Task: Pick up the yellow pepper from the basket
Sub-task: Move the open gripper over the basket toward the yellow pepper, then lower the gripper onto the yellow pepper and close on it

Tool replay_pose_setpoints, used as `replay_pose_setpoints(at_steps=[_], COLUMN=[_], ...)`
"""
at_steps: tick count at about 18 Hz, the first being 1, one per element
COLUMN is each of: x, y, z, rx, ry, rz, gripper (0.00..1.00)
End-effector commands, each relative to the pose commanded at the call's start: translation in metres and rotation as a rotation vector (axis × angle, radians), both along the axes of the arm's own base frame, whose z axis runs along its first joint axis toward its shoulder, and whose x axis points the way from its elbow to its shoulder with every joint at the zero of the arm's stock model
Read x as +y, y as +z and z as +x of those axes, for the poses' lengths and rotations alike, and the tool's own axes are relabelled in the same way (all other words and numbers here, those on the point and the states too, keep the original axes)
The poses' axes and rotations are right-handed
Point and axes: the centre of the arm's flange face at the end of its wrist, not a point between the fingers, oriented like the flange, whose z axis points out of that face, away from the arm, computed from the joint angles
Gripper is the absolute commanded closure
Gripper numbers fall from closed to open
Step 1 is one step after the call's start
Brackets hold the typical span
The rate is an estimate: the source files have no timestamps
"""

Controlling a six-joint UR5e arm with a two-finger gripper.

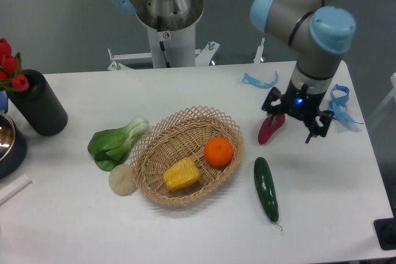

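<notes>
The yellow pepper (181,174) lies in the front left part of the wicker basket (162,138), next to a round orange (218,151). My gripper (296,120) hangs above the table to the right of the basket, over the upper end of a magenta eggplant (270,129). Its fingers point down, spread apart, with nothing between them. The pepper is well to the lower left of the gripper.
A dark green cucumber (266,188) lies right of the basket. Bok choy (116,140) and a pale round vegetable (122,179) sit left of it. A black cylinder (37,102) with red flowers stands far left. Blue plastic pieces (260,81) lie at the back right.
</notes>
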Motion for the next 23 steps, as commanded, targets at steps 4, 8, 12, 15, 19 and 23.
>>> replay_pose_setpoints(at_steps=[4, 8, 12, 15, 19, 23], x=[0.033, 0.066, 0.094, 0.111, 0.131, 0.139], y=[-0.004, -0.007, -0.025, -0.036, -0.052, -0.066], z=[0.037, 0.070, 0.102, 0.125, 0.151, 0.154], rx=[-0.004, 0.002, 0.004, 0.020, 0.010, -0.008], ry=[-0.069, -0.144, -0.213, -0.260, -0.310, -0.288], rz=[-0.002, -0.003, -0.063, -0.119, -0.151, -0.168], gripper=[0.00, 0.00, 0.00, 0.00, 0.00, 0.00])
